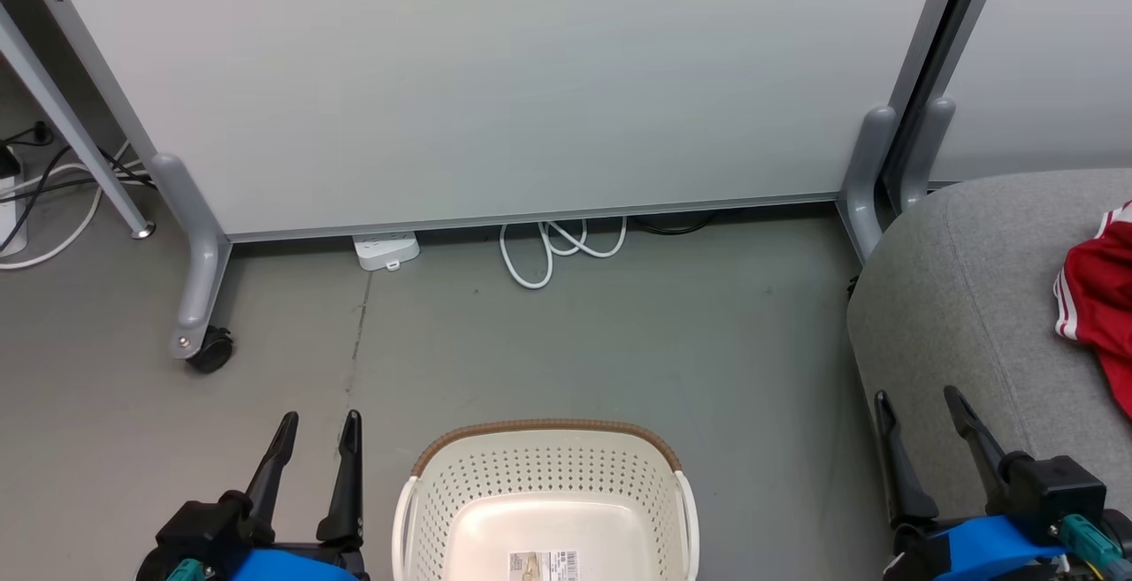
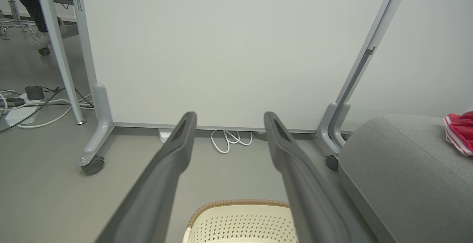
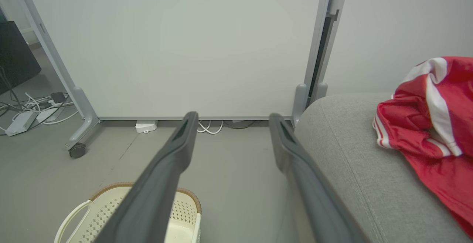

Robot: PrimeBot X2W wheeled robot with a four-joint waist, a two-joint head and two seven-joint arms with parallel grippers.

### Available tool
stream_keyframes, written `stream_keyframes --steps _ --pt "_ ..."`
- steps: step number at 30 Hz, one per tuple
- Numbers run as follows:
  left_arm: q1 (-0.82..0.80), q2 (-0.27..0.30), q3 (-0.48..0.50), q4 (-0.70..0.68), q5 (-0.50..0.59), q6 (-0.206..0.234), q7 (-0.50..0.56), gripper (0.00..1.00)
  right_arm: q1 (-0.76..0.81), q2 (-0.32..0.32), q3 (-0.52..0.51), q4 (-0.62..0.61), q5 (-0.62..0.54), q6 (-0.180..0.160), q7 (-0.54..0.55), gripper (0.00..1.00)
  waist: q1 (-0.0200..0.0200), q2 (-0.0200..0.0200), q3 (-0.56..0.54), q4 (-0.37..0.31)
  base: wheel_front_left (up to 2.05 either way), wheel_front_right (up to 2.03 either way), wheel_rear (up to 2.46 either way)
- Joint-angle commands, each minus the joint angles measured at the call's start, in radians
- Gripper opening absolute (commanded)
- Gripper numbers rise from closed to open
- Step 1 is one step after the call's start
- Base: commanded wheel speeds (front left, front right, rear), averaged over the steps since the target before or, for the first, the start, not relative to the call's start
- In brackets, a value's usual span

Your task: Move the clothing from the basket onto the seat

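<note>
- Soft red white-striped clothing point(image 1: 1101, 298) lies on the large grey upholstered seat point(image 1: 955, 298).
- Both spread wide, empty: left gripper point(image 1: 320, 420), right gripper point(image 1: 917, 398).
- Judged light, limp, slippery; pinch a bunched fold.

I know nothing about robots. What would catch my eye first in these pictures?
The red clothing with white stripes, lying on the grey seat at the right, stands out most. Next, the cream basket on the floor, bottom middle, no clothes visible inside. The left hand and right hand flank it, both open and empty.
</note>
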Motion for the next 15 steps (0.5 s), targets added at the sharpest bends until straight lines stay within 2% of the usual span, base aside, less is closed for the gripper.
stream_keyframes --steps 1,6,7,15 --pt "0.006 0.005 -0.001 0.003 0.006 -0.004 -0.004 1.00 0.013 0.004 -0.002 0.004 0.000 -0.001 -0.008 1.00 0.0000 0.0000 0.000 0.001 0.00 0.00 0.00" --pt "0.007 0.004 0.004 0.007 0.009 -0.004 -0.004 1.00 0.011 0.005 -0.005 0.018 0.001 -0.001 -0.015 1.00 0.0000 0.0000 -0.002 0.008 0.00 0.00 0.00" --pt "0.000 0.000 0.000 0.008 0.005 0.000 0.001 0.00 0.001 0.001 -0.004 0.021 0.001 0.000 -0.011 0.00 0.0000 0.0000 -0.002 0.008 0.00 0.00 0.00" --pt "0.037 -0.018 -0.010 0.077 0.000 0.001 0.008 0.00 0.006 0.002 -0.004 0.102 0.007 0.000 -0.001 0.00 0.0000 0.0000 -0.002 0.008 0.00 0.00 0.00"
